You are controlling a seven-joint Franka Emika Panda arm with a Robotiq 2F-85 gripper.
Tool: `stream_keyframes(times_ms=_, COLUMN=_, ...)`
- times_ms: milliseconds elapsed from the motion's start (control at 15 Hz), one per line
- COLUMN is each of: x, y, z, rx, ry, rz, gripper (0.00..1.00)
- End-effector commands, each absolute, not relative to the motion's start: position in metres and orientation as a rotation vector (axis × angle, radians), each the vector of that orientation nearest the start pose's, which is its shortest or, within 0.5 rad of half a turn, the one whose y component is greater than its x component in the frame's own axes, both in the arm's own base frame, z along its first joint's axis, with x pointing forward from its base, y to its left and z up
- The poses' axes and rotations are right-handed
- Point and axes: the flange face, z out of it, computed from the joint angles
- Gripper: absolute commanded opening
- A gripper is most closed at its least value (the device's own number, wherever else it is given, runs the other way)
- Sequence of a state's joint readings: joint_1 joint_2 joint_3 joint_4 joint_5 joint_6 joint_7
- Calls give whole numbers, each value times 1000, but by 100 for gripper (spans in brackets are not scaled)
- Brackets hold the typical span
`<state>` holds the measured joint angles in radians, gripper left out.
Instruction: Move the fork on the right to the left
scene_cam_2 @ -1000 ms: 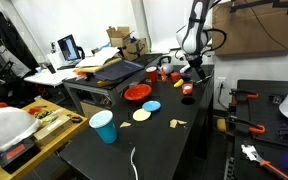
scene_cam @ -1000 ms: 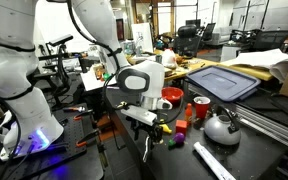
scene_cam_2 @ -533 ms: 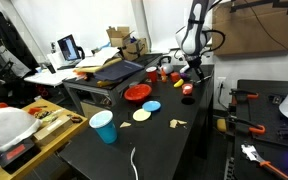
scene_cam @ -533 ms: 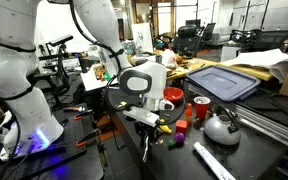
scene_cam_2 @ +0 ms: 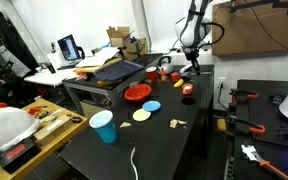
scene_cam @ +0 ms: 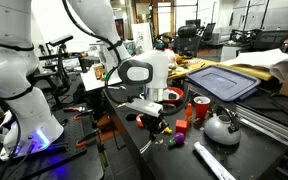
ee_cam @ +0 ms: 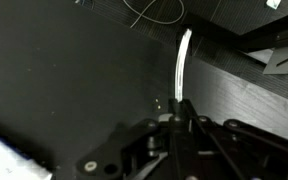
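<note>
In the wrist view the fork (ee_cam: pixel 181 62) is a thin white strip running straight up from my gripper (ee_cam: pixel 181 108) over the dark table. The jaws are closed on its near end. In both exterior views the gripper (scene_cam: pixel 156 122) (scene_cam_2: pixel 192 68) hangs a little above the black table at the cluttered end, near the red dishes. The fork is too thin to make out in the second of those views.
A silver kettle (scene_cam: pixel 221 126), a red cup (scene_cam: pixel 200 108) and a red bowl (scene_cam: pixel 172 96) stand close to the gripper. A thick white bar (scene_cam: pixel 214 160) lies near the table edge. Farther along are a blue plate (scene_cam_2: pixel 137 93), a blue cup (scene_cam_2: pixel 103 127) and a thin white curved line (scene_cam_2: pixel 134 162).
The jaws have closed on the fork. The arm has then risen a little above the table.
</note>
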<state>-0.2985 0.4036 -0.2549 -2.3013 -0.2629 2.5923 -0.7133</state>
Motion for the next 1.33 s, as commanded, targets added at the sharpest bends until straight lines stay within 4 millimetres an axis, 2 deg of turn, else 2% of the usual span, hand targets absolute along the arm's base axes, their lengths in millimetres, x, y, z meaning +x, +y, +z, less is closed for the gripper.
stream_keyframes(times_ms=0, x=439, y=-279, z=231, rx=-3246, ry=-527, rz=278, gripper=1)
stream_keyframes(times_ms=200, x=445, y=-273, z=266, rx=-3243, ry=-512, rz=226, gripper=1)
stream_keyframes(times_ms=467, x=454, y=-245, z=288, rx=-3191, ry=-494, rz=221, gripper=1)
stream_keyframes(times_ms=867, x=470, y=-197, z=287, rx=-3141, ry=-461, rz=274, gripper=1)
stream_keyframes(times_ms=1267, x=476, y=-145, z=279, rx=-3149, ry=-384, rz=333, gripper=1)
